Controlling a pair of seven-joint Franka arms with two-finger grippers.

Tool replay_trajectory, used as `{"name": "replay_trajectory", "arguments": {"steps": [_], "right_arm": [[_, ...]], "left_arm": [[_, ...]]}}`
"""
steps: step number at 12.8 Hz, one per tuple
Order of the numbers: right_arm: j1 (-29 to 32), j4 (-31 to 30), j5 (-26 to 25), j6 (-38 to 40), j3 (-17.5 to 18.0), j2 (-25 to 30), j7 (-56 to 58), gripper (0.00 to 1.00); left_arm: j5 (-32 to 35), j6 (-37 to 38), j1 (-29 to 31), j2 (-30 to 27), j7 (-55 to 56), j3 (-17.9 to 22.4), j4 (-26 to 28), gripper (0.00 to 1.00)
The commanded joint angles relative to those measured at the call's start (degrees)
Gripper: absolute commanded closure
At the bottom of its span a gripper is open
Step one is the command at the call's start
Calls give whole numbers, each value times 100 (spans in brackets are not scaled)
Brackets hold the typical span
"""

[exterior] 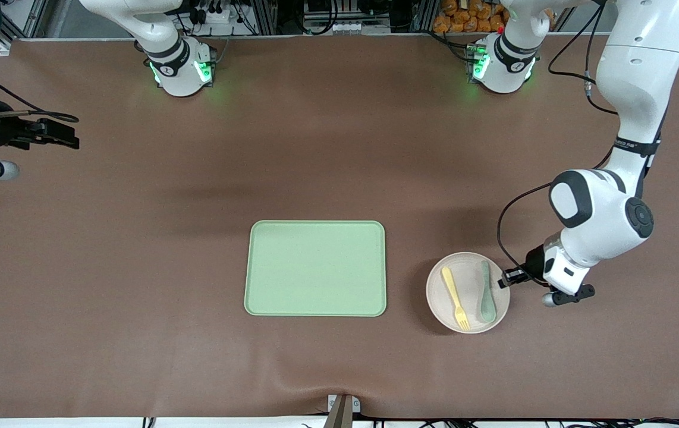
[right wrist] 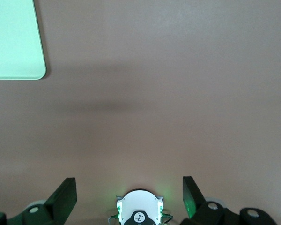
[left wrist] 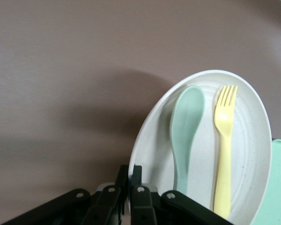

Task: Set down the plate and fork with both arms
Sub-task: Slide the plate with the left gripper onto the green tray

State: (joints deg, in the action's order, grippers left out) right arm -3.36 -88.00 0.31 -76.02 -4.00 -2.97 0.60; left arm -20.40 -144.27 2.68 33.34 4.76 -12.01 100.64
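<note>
Toward the left arm's end of the desk (exterior: pixel 78 333) you have the plate (exterior: pixel 468 315), held up off the brown surface by the left tool. On it lie the fork (exterior: pixel 454 289) and a grey-green spoon (exterior: pixel 486 293), side by side and not touching, both tips pointing at the front camera; the fork lies on the tray's side of the spoon. Beside the plate, toward the middle of the desk, sits the light-green tray (exterior: pixel 316 268), apart from the plate.

Left tool (exterior: pixel 505 279): at the plate's rim on the side away from the tray. Your left wrist view shows its fingers (left wrist: pixel 139 199) drawn together on the rim, so the plate's edge is pinched.

Right tool (exterior: pixel 69 134): waiting over bare desk at the right arm's end, well apart from the tray. Fingers (right wrist: pixel 65 199) spread wide, holding nothing.
</note>
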Motion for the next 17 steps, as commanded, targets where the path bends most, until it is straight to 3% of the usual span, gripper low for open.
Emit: {"name": "replay_trajectory", "arguments": {"steps": [1,7,12,17], "right_arm": [[108,55,-5,53,22,7,115,0],[108,64,-13,52,22,7,133,0],[38,55,-5,52,31,-211,124,0],[-42,73,56,-9,48,-563,133,0]], "left_arm": [[-113,136,-302,225,357,-3,-491,100],[-122,207,-978,480,1508,-3,-1106,100],[-122,198,-1690,1095,2414,15,-1897,100],[-131,-134,-2156,1640,2486,67,-2338,100]]}}
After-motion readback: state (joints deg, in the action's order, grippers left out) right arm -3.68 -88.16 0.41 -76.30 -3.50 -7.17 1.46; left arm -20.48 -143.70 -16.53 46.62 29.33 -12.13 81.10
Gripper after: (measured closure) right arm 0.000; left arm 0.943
